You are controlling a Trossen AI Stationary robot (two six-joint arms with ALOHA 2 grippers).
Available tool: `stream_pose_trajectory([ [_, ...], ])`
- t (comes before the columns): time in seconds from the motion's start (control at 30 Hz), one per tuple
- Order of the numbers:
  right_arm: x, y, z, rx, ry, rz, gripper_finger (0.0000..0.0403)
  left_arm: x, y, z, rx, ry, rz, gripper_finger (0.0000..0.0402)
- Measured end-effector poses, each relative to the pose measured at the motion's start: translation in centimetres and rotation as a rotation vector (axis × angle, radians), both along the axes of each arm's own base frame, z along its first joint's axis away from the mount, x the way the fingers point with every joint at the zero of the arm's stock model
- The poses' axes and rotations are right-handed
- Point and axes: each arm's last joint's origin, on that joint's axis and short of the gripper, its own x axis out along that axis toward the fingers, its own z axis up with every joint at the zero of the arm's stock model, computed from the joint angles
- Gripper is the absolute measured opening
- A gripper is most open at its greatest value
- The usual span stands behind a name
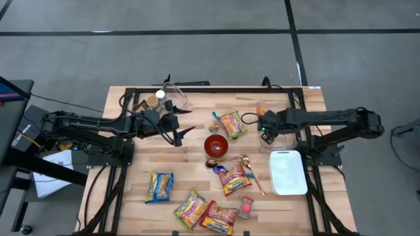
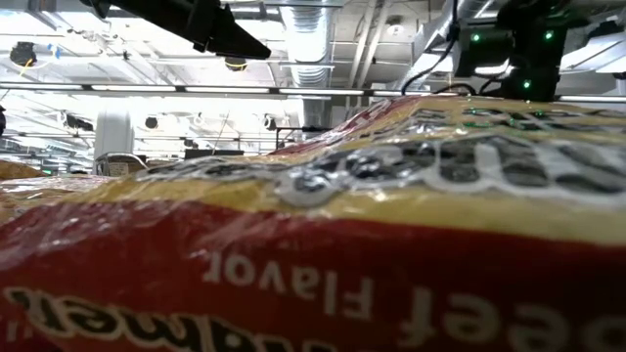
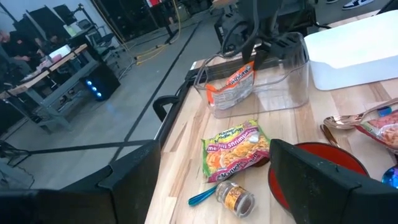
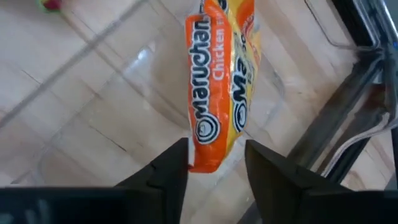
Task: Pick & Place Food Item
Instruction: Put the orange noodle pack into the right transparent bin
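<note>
Wooden desk (image 1: 131, 196) is carrying scattered noodle packets. Right tool (image 4: 214, 163), fingers parted, is closing on an orange ramen packet (image 4: 221, 81) in the clear bin (image 3: 273, 74); next comes withdrawing. Left tool (image 1: 186, 131) is waiting open, empty.

High view: overhead, facing straight down, far enough to take in the whole table (image 1: 131, 196) and both arms. Low view: at table-top level, facing the room, over half blocked by a noodle packet (image 2: 313, 244) pressed close to the lens. Left wrist view: looks across the table toward the clear bin (image 3: 273, 74). Right wrist view: looks down, close, into that same bin (image 4: 93, 118); both share its orange packet (image 4: 221, 81).
</note>
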Motion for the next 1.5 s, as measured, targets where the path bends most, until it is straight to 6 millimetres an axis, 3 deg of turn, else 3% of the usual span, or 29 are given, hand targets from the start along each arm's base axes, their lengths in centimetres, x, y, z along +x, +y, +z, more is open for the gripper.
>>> stream_pose_trajectory([
  [0.27,1.0,-0.4,-0.4,0.011,-0.022,0.068,0.001,0.0,0.0,0.0,0.0,0.0,-0.001,0.0296],
  [0.93,1.7,-0.9,1.0,-0.037,-0.186,0.149,0.0002,0.0,0.0,0.0,0.0,0.0,-0.001,0.0296],
  [1.5,2.1,-0.1,1.0,-0.007,-0.205,0.212,0.0067,0.0,0.0,0.0,0.0,0.0,-0.001,0.0296],
])
